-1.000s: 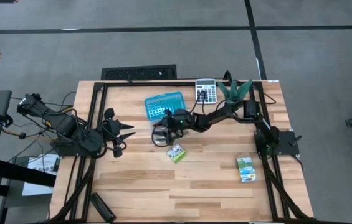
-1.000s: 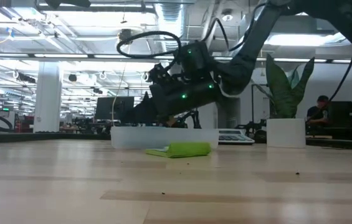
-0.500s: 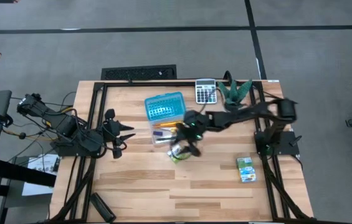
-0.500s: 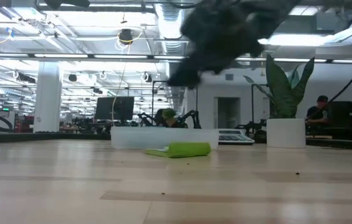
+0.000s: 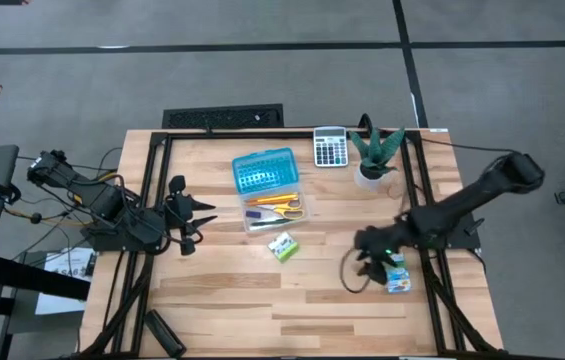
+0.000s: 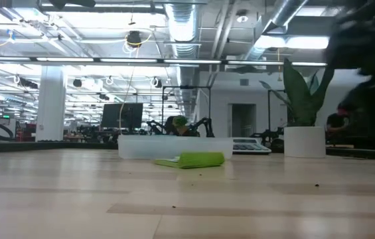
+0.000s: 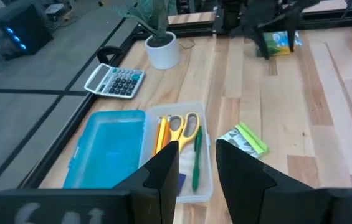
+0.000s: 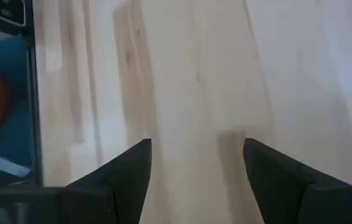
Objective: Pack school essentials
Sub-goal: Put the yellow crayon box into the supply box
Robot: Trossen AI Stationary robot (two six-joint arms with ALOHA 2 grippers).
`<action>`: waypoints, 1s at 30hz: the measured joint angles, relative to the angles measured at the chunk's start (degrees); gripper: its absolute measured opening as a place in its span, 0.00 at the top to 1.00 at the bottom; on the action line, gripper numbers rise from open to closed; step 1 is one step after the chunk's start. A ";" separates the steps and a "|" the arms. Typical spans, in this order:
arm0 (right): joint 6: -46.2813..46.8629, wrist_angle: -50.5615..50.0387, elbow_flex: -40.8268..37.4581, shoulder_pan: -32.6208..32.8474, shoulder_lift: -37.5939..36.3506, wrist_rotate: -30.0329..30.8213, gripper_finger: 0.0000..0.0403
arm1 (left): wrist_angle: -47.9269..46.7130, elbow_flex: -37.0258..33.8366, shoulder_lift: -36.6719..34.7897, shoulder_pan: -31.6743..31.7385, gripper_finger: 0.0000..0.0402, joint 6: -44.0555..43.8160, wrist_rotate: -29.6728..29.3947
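Your right claw (image 5: 370, 268) has swung away from the clear plastic tray (image 5: 302, 222) to the green-blue packet (image 5: 396, 274) at the bench's (image 5: 222, 300) right edge, its fingers spread wide over bare wood grain with nothing between them. The left claw (image 5: 202, 215) waits left of the tray, fingers narrow. The left wrist view shows the tray's contents: one pair of yellow-handled scissors (image 7: 184, 127), orange pencils (image 7: 162, 133), one green pen (image 7: 196, 163). One green-white block (image 5: 283, 246) lies just below the tray; the ribbed blue lid (image 5: 263, 170) sits above it.
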 joint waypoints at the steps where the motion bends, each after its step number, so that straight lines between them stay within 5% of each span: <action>1: 2.90 -1.80 0.07 2.13 -1.53 1.31 0.36 | 0.02 0.00 -0.02 -0.01 0.75 0.15 -0.02; 8: 18.51 -12.71 6.69 17.13 -3.83 7.48 0.36 | 0.02 0.00 -0.02 0.00 0.75 -1.10 -0.05; 18: 42.97 -39.42 19.94 36.39 6.07 8.46 0.36 | -0.01 0.00 -0.02 0.00 0.75 -0.20 -0.16; 30: 41.73 -39.48 21.11 43.20 24.32 9.17 0.36 | -0.02 0.00 -0.02 -0.02 0.75 -0.24 -0.13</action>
